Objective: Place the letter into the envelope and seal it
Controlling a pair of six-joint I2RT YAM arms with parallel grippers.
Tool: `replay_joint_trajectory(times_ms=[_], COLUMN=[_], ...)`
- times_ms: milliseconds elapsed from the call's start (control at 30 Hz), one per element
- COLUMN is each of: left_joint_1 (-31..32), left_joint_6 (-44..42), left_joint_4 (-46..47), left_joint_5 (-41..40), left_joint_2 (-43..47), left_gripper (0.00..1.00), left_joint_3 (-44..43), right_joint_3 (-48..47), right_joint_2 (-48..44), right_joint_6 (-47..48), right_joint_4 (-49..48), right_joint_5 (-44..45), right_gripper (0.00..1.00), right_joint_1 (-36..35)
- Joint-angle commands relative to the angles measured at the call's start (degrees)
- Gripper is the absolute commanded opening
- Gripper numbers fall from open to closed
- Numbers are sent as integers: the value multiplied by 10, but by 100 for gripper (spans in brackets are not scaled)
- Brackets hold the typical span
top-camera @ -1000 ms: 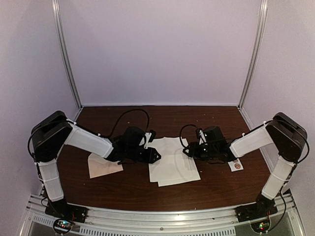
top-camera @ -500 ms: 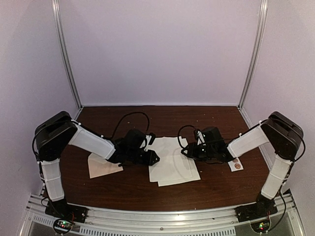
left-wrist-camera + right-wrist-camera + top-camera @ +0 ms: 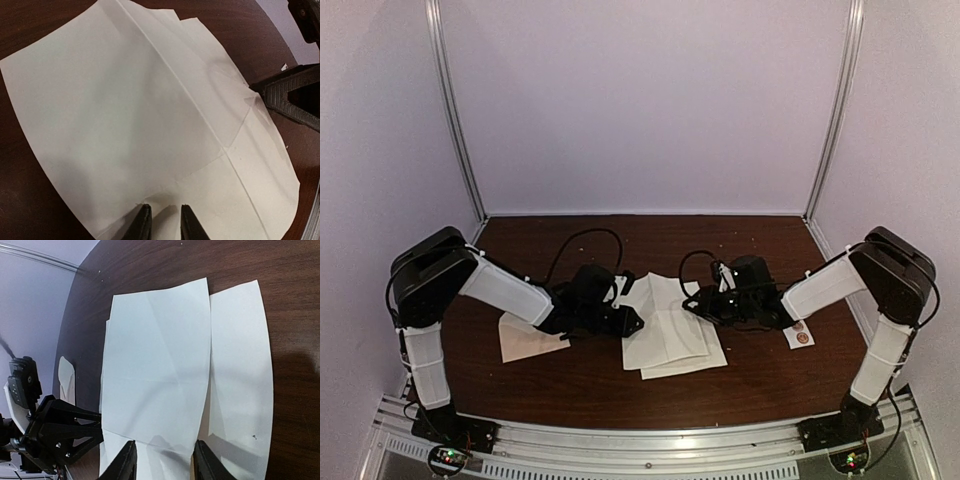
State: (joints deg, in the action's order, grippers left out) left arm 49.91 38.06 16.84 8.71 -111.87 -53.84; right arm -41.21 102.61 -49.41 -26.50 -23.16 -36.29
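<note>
The letter [image 3: 670, 335] is a creased off-white sheet lying mid-table, its right part folded over leftward. My left gripper [image 3: 638, 320] is at its left edge, jaws nearly closed, pinching a small pucker of the letter [image 3: 165, 150] between its fingertips [image 3: 142, 225]. My right gripper [image 3: 692, 308] is over the letter's right side, jaws apart, its fingertips [image 3: 127, 462] resting either side of the folded layer's near edge [image 3: 160, 380]. The small tan envelope [image 3: 525, 338] lies flat to the left under my left arm, and a sliver of it shows in the right wrist view [image 3: 65, 380].
A white sticker strip [image 3: 800, 335] lies right of the letter beside my right arm. Black cables loop over the table behind both wrists. The enclosure's back wall and metal posts [image 3: 455, 120] bound the brown table [image 3: 650, 240].
My right gripper has moved left over the letter, and the letter's right side has folded and bunched leftward. My left gripper has shifted slightly at the left edge.
</note>
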Motion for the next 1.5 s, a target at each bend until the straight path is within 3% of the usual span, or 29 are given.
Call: replay_joint_trajectory(times_ms=[0, 300, 633, 767, 933, 1033, 1200, 1367, 1467], left_joint_1=[-3, -3, -3, -3, -3, -3, -3, -3, -3], left_joint_6=[5, 5, 5, 6, 6, 6, 6, 6, 6], left_joint_4=[0, -3, -5, -6, -6, -5, -5, -5, -5], left_joint_5=[-2, -4, -5, -6, -5, -4, -4, -3, -2], left_joint_2=[-12, -7, -7, -7, -6, -4, 0, 3, 4], left_gripper=[20, 20, 20, 20, 20, 20, 20, 20, 20], left_joint_3=[10, 9, 9, 8, 8, 8, 9, 11, 12], right_joint_3=[6, 33, 52, 60, 56, 57, 68, 72, 70], right_joint_2=[-30, -62, -55, -62, -65, -56, -46, -54, -56], right_joint_6=[-29, -61, -84, -100, -103, -108, -125, -131, -123], right_joint_4=[-43, -83, -121, -147, -130, -120, -121, -111, -108], right_joint_5=[-23, -25, -41, -49, -42, -32, -11, 12, 21], right_gripper=[39, 36, 21, 21, 26, 36, 41, 55, 55], right_joint_1=[-4, -4, -6, -10, -15, -21, -26, -28, -28])
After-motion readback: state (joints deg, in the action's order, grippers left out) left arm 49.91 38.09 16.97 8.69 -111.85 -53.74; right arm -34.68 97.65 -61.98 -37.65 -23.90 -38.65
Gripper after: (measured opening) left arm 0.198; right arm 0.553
